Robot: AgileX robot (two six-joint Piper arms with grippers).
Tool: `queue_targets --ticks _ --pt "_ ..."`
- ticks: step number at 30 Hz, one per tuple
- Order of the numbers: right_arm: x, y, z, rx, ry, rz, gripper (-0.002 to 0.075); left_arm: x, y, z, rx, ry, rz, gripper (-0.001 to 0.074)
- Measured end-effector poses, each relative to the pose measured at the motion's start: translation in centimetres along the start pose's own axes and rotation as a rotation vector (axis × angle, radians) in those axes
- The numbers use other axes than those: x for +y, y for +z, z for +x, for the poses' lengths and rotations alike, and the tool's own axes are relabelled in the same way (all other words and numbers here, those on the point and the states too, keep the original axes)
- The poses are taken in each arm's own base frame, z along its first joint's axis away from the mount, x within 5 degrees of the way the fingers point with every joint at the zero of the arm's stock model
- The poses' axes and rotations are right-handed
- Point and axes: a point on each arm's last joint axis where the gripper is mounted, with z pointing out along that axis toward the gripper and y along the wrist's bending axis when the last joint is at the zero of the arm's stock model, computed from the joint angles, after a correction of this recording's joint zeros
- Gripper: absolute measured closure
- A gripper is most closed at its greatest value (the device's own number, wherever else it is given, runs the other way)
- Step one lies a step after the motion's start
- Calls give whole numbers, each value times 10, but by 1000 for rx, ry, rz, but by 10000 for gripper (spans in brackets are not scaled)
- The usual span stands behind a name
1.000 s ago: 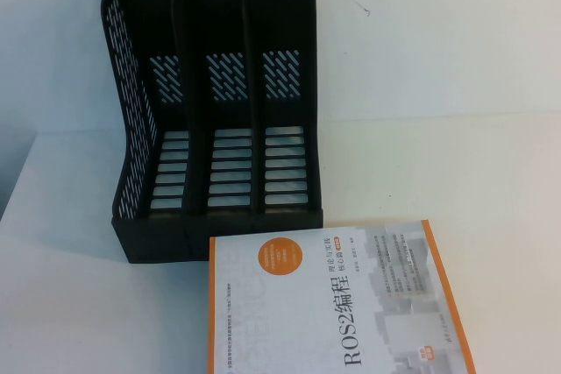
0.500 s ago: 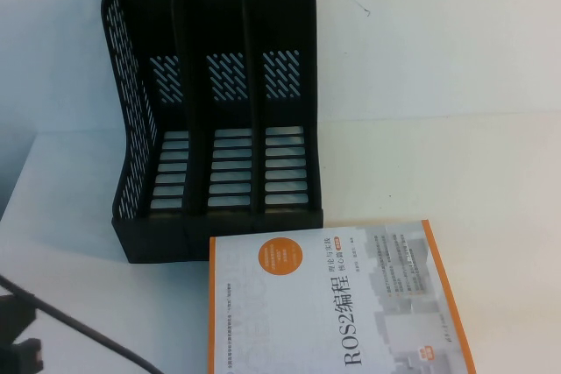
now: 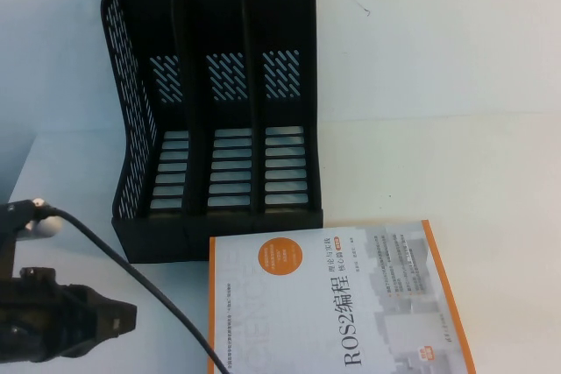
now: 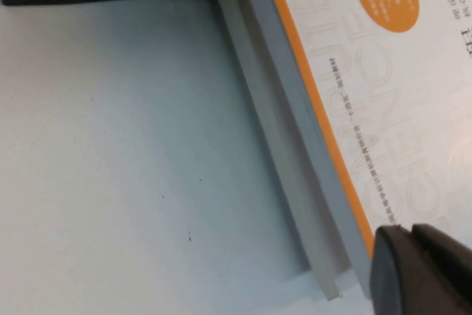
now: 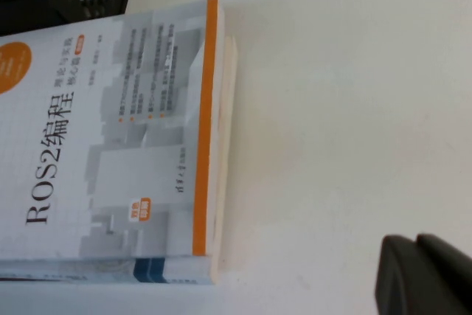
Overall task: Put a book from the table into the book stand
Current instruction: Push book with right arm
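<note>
Black plastic fingertips of the left gripper (image 4: 420, 271), clenched together on nothing, hang above the near spine-side corner of the book (image 4: 383, 71); in the high view that gripper (image 3: 105, 321) sits low at the left, its cable looping across the table (image 3: 491, 172), crossing over the book's left edge. The right gripper (image 5: 424, 274) shows only as a dark tip over bare table beside the book's orange-striped right edge; whether it is parted or closed, cannot tell. The book (image 3: 337, 299) lies flat, cover up, ROS2 title readable, just in front of the book stand (image 3: 215, 102), its far edge close to or touching the stand's front lip. All three slots look empty. Judgement on handling: a thick paperback, likely fairly heavy for one pair of jaws, cover glossy and probably slippery, block stiff enough along the spine but liable to fan or sag if pinched by the cover alone. Lying on top of another book, it offers no gap underneath. Best hold seems across the full thickness at a long edge, spine side preferred, after opening the jaws and tipping or sliding an edge clear.
</note>
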Motion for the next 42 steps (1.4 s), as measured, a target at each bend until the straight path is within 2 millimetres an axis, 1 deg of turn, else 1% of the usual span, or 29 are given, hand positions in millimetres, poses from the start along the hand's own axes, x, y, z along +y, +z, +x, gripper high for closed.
queue_targets --ticks 4,6,11,13,15,18,22,26,29,33,36,38,40,42 --pt "0 0 0 0 -1 0 727 10 17 -6 61 -41 24 738" --pt "0 0 0 0 -4 -1 727 10 23 -8 86 -41 38 738" --pt "3 0 -1 -8 -32 -36 727 -9 37 -8 118 25 69 738" --pt "5 0 -1 -11 -38 -51 727 -14 42 -8 100 33 32 738" --pt "5 0 -1 -13 -41 -57 727 -15 47 -11 68 30 -14 738" --pt "6 0 0 -6 -42 -64 727 -13 55 -12 61 20 -53 738" --pt "6 0 1 4 -43 -69 727 -7 66 -10 108 9 -74 738" --pt "6 2 1 25 -41 -69 727 -3 70 -9 128 35 -99 738" --pt "4 13 -4 111 -14 -64 727 -1 70 -12 102 45 -120 738" --pt "2 32 -24 217 23 -56 727 0 70 -11 115 119 -126 738" --pt "2 51 -44 276 63 -77 727 -1 70 -9 140 145 -112 738" --pt "3 69 -56 309 77 -110 727 -2 70 -8 148 140 -107 738" --pt "4 87 -65 343 67 -140 727 -2 70 -8 151 132 -105 738" --pt "7 105 -69 374 56 -155 727 -2 70 -8 151 126 -107 738"
